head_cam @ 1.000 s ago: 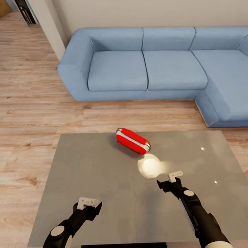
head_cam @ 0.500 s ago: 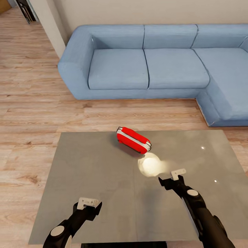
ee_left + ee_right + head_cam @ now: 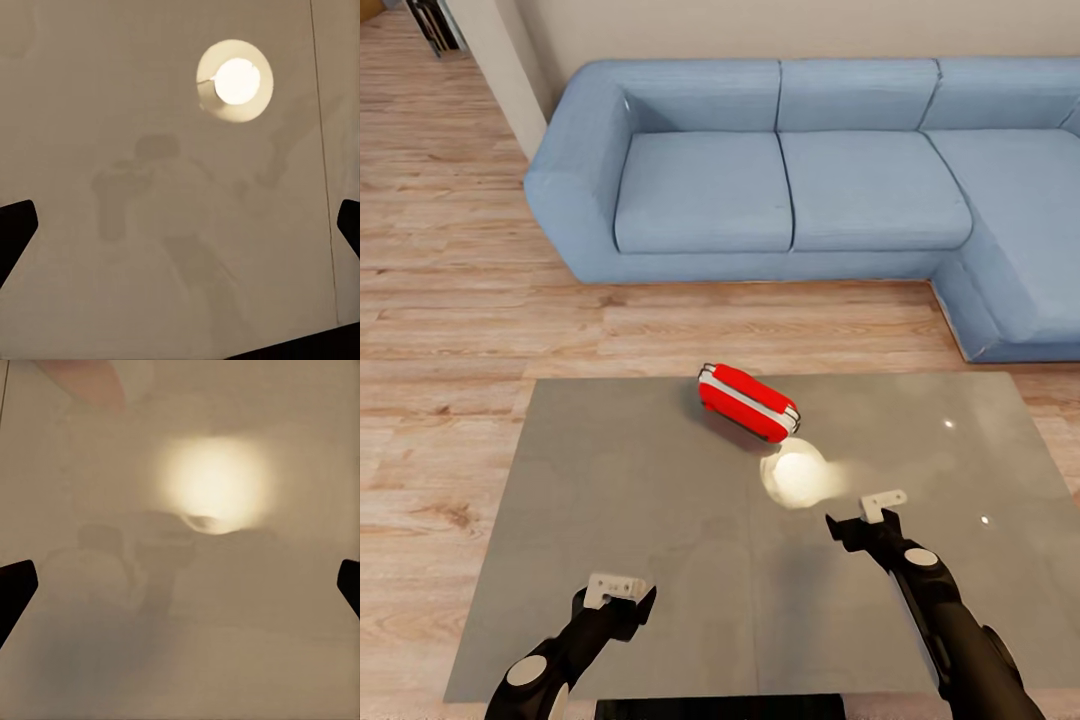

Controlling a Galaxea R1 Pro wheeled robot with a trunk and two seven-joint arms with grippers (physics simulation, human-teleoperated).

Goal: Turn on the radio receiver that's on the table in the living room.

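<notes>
**Red radio lies on the grey worktop, both grippers apart from it**

The radio receiver [image 3: 748, 402] lies tilted on the glossy grey worktop [image 3: 610, 500], close to its far edge, the edge facing the blue sofa [image 3: 790, 190]. Just nearer the robot than the radio, a bright round lamp reflection [image 3: 797, 477] glows on the worktop. The right gripper [image 3: 872, 512] hovers over the worktop near that reflection, well short of the radio; its fingers [image 3: 15, 589] sit at the frame edges of the right wrist view, spread wide and holding nothing. The left gripper [image 3: 616, 592] hangs over the worktop's near part, well apart from the radio, likewise spread wide and empty. Pale wood floor [image 3: 460, 300] surrounds the worktop.
</notes>
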